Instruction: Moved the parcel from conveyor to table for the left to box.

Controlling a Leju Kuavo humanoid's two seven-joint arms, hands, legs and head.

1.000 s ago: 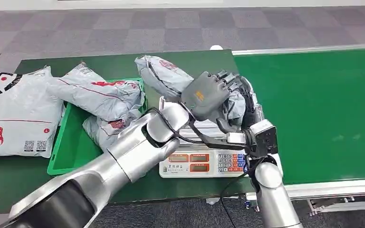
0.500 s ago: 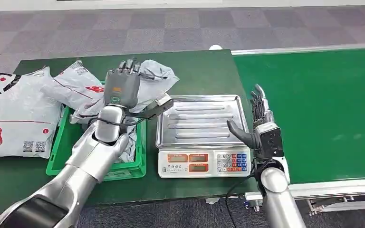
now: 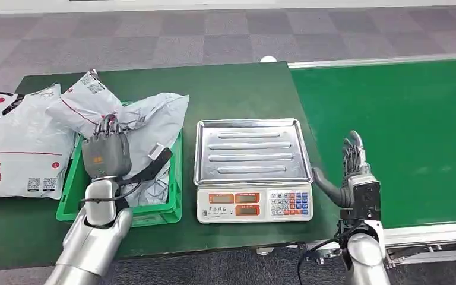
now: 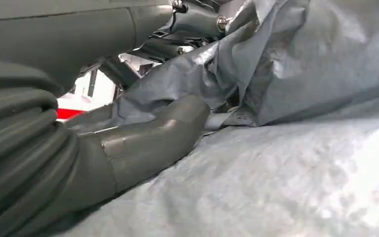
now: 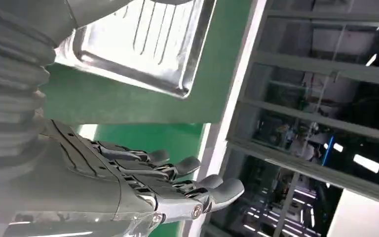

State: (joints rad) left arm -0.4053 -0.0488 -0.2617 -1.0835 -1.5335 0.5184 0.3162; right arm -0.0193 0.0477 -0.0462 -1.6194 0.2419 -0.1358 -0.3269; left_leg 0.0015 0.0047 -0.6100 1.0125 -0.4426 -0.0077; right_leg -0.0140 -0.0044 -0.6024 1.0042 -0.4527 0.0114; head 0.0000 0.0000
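The grey plastic parcel (image 3: 154,119) lies crumpled over the green bin (image 3: 154,215) on the table. My left hand (image 3: 105,155) hovers over the bin with its back to the camera, fingers reaching into the parcel's near edge. In the left wrist view the thumb (image 4: 153,138) presses on the grey parcel (image 4: 301,173) and a fold rises between it and the fingers above, so the hand grips it. My right hand (image 3: 356,172) stands upright at the conveyor's near edge beside the scale, fingers straight and apart, holding nothing; the right wrist view shows the same hand (image 5: 128,182) empty.
An electronic scale (image 3: 249,202) with a bare steel tray (image 3: 249,148) stands between bin and green conveyor (image 3: 404,119). A large white parcel (image 3: 18,148) and another grey one (image 3: 83,101) lie at the table's left. Dark green table (image 3: 237,89) stretches behind the scale.
My left hand carried the parcel off the scale tray leftward and lowered it onto the green bin. My right hand let go and drew back to the right, near the conveyor edge.
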